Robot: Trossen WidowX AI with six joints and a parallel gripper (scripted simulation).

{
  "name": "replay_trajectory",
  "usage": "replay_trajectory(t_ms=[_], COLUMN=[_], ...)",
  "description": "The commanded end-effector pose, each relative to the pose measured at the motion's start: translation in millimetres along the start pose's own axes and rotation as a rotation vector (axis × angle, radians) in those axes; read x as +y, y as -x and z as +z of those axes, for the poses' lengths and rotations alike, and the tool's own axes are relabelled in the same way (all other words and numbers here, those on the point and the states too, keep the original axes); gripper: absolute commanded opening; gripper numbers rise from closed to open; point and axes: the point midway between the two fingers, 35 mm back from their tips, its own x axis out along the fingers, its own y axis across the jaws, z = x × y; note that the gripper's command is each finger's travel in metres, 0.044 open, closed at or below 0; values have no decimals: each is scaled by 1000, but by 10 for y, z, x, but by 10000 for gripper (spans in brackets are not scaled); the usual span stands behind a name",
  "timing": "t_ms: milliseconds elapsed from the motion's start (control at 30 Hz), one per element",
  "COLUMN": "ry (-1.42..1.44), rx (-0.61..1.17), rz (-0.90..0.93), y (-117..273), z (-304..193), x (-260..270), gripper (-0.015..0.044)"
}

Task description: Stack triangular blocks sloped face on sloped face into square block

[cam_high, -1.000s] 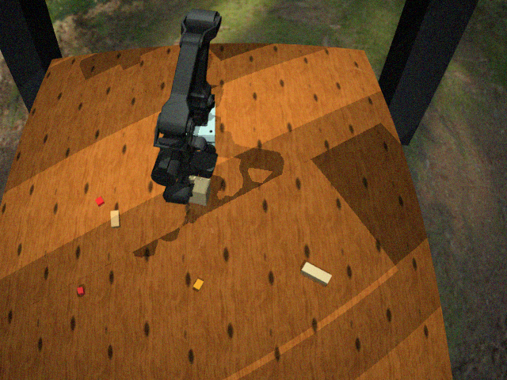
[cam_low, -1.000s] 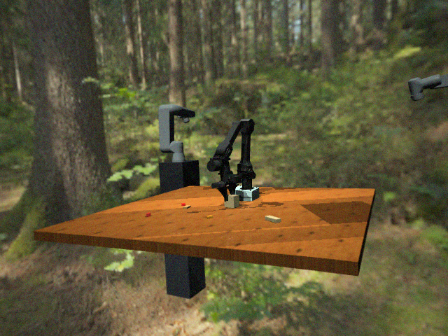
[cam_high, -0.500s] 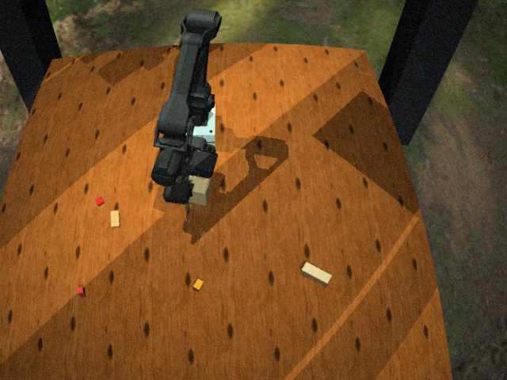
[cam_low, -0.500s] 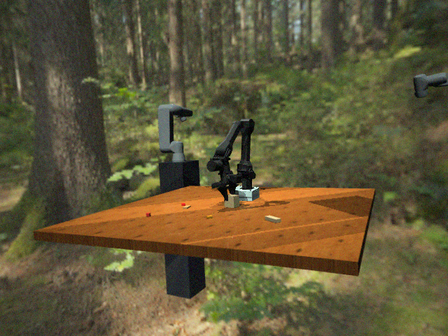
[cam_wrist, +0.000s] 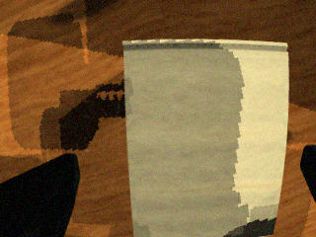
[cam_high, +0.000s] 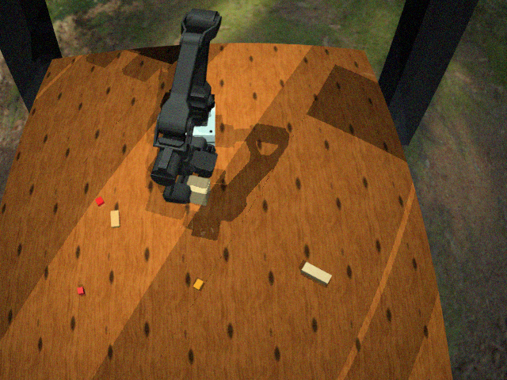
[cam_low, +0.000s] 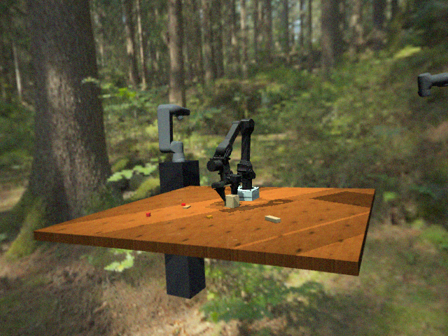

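The two triangular blocks sit together as one pale square block on the table. Its top looks level in the exterior view. A thin strip shows along its far edge in the wrist view; whether the ends are exactly even is too small to tell. My gripper is open, still low around the block, one finger on each side. In the wrist view bare table shows between each fingertip and the block. The near finger hides part of the block in the top view.
A small tan block and a red cube lie to the left. Another red cube, an orange piece and a long cream block lie farther from the arm's base.
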Motion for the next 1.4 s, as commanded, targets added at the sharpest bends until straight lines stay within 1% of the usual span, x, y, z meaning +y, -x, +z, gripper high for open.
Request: replay_trajectory(t_ms=[0,167,233,367,1367], ry=[2,2,2,1,1], rx=[0,2,2,5,5], rz=[-4,-5,-5,-23,-23], y=[184,980,1093,1048,1048], z=[-2,-3,0,-5,-5], x=[-47,-29,-4,-48,-48], gripper=[440,440,440,440,440])
